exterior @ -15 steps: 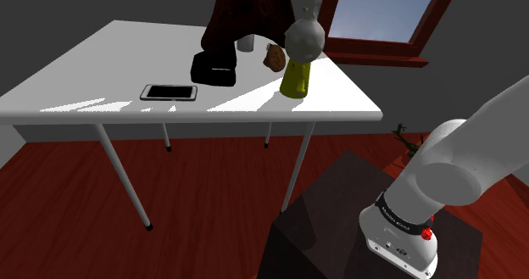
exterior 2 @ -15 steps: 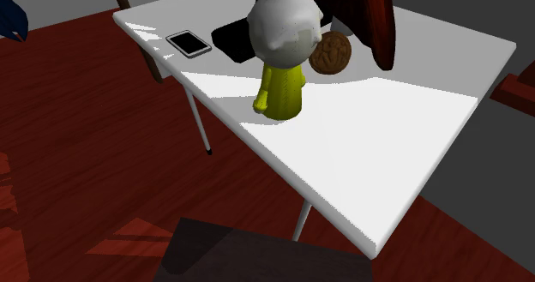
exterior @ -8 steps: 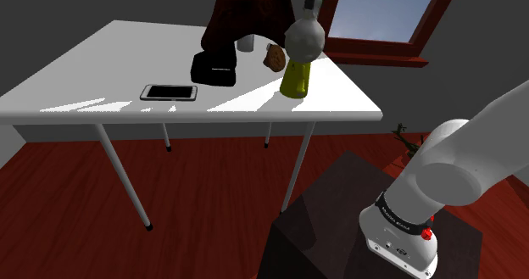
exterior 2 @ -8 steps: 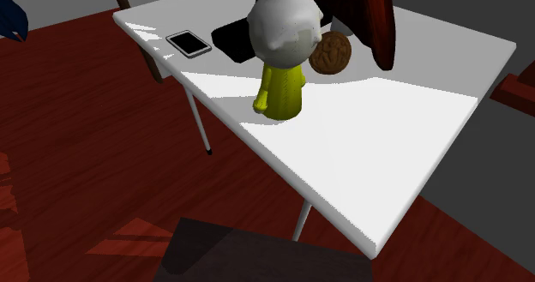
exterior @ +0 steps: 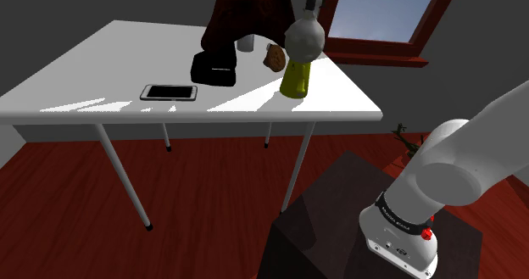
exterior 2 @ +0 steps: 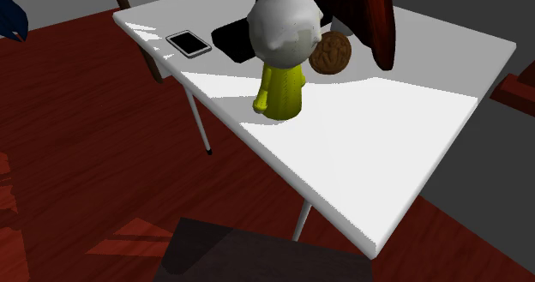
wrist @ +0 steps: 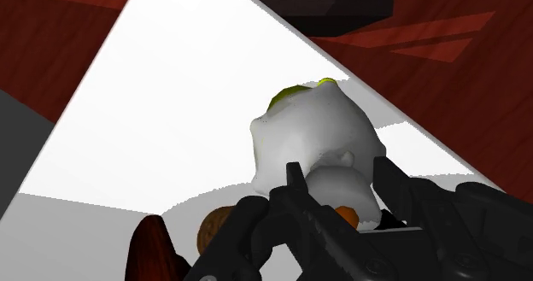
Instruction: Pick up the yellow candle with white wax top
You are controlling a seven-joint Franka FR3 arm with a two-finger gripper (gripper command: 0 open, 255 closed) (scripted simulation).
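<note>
Wrist view: the all-black two-finger gripper (wrist: 340, 184) is narrowed onto the small knob crowning the yellow candle with a bulbous white wax top (wrist: 312, 138), one finger pressed against each side of the knob. In the shoulder view the candle stands upright at six o'clock from the gripper, its yellow base resting on the white rectangular table (exterior: 76, 82). A round brown cookie-like piece (exterior: 275, 57) sits at ten o'clock of the candle. A black box (exterior: 213, 69) and a flat white-edged phone (exterior: 169, 92) lie farther toward nine. Red-brown plank floor (exterior: 203, 201) spreads beneath, and a red-framed window (exterior: 377, 57) is at two o'clock.
</note>
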